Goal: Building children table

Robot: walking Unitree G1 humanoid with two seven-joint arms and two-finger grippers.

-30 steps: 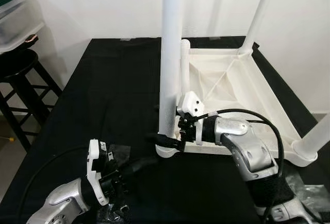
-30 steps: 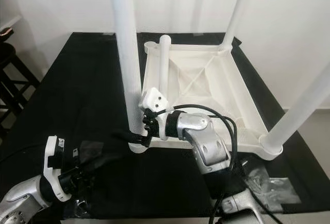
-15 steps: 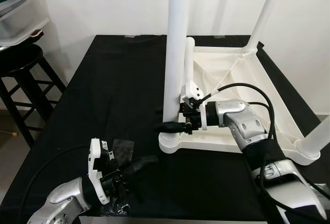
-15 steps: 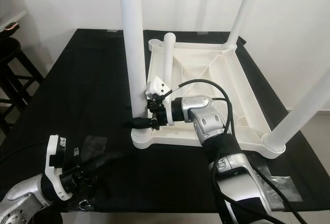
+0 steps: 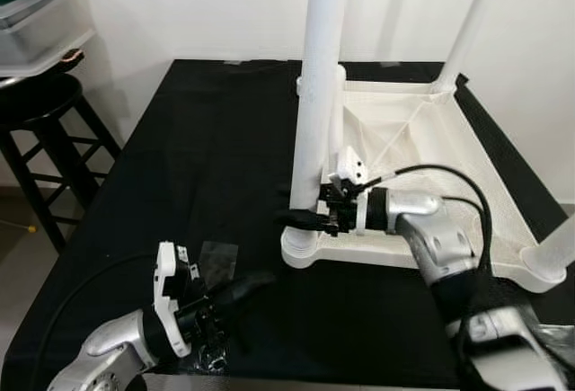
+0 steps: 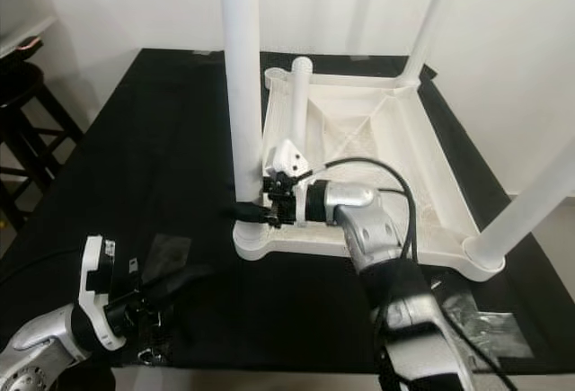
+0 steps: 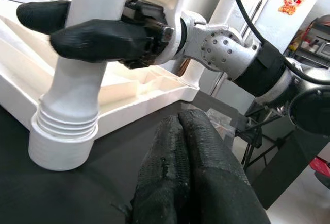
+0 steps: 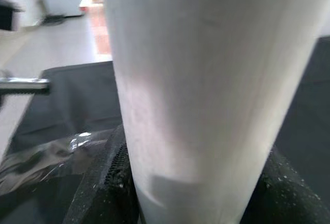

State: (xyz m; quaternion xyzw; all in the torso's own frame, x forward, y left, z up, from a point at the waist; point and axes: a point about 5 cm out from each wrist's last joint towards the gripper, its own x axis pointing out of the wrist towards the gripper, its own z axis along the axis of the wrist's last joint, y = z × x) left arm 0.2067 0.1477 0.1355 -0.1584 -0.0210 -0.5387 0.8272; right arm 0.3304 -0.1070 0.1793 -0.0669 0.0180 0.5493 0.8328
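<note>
White table leg (image 5: 316, 112), its top cut off, is clamped by right gripper (image 5: 296, 218); left gripper (image 7: 188, 147) fingers together.

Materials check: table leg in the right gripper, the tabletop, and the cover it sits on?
Table leg: looks like matte white moulded plastic; ribbed threaded collar shows at its base in the left wrist view. Right gripper is clamped on it. Upturned tabletop: same white plastic, with moulded ribs underneath. Black cover: probably cloth; dull, no glare, though no weave is visible.
</note>
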